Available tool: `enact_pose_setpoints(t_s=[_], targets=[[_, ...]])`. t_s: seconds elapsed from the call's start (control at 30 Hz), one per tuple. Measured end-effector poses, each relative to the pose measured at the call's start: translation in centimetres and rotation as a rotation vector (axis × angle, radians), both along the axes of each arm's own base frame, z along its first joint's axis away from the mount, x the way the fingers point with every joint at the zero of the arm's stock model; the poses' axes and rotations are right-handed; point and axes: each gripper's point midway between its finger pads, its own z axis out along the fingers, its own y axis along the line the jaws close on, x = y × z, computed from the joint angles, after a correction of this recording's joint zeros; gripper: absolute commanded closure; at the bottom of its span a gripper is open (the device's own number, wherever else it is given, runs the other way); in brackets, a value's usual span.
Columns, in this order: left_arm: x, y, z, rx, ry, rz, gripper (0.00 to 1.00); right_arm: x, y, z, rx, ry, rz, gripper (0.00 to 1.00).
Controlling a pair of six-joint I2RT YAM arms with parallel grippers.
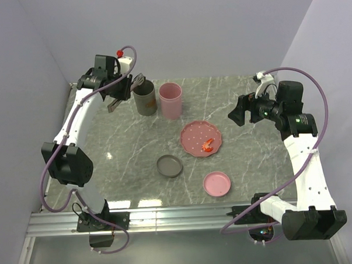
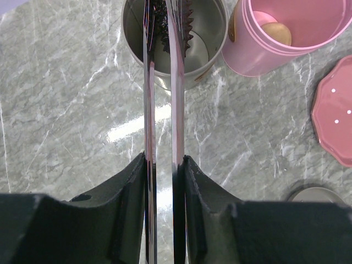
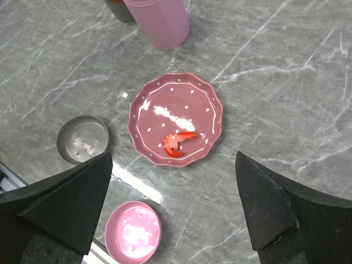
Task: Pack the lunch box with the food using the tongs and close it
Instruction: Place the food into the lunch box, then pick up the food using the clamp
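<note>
My left gripper point(image 2: 164, 159) point(image 1: 118, 89) is easing open on the grey metal tongs point(image 2: 177, 99), one finger pressed on each arm. The tongs' tips reach into the grey cup point(image 2: 206, 52) point(image 1: 144, 99) of the lunch box. A dark brown piece point(image 2: 161, 25) lies at the tips; whether it is pinched I cannot tell. The pink cup point(image 2: 264, 60) point(image 1: 170, 100) beside it holds a beige ball point(image 2: 276, 33). A red-orange shrimp point(image 3: 179, 142) point(image 1: 207, 145) lies on the pink scalloped plate point(image 3: 148, 110) point(image 1: 193, 134). My right gripper point(image 3: 173, 159) point(image 1: 239, 114) hovers open to the right of the plate, holding nothing.
A grey lid point(image 1: 169, 166) point(image 3: 82, 139) lies left of the plate, towards the table's front. A pink lid point(image 1: 217, 183) point(image 3: 133, 231) lies closer to the front edge. The cups stand side by side at the back, just left of the middle.
</note>
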Motion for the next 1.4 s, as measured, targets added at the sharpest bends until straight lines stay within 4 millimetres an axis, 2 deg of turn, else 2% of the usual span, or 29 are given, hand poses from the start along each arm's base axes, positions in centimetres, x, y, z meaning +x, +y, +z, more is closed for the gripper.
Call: enact_pose_setpoints(t_s=[0.37,0.57,0.73,0.83,0.93,1.1,1.23,1.4], targets=[[0.4,0.0,-1.2,0.016,0.023,-0.011,0.46,0.0,-0.1,0.0,0.0,0.0,-0.003,0.01],[0.3,-0.1,-0.1,0.008,0.012,-0.018,0.45,0.0,-0.1,0.0,0.0,0.0,-0.003,0.01],[-0.8,-0.9,1.9,-0.015,-0.01,-0.069,0.44,0.0,-0.1,0.0,0.0,0.0,-0.003,0.01],[-2.5,-1.9,3.4,-0.019,-0.024,-0.122,0.42,0.0,-0.1,0.0,0.002,0.001,-0.005,0.01],[-5.0,-4.3,4.9,-0.012,-0.063,-0.208,0.41,0.0,-0.1,0.0,0.005,0.003,-0.007,0.01],[-11.4,-9.5,5.7,-0.001,-0.1,-0.395,0.39,0.0,-0.1,0.1,0.012,0.006,-0.011,0.01],[-15.3,-12.8,4.3,0.017,-0.079,-0.514,0.37,0.1,-0.5,0.7,0.041,0.005,-0.027,0.01],[-17.9,-15.0,0.5,0.073,-0.002,-0.582,0.35,0.7,-1.7,2.3,0.088,-0.009,-0.069,0.01]])
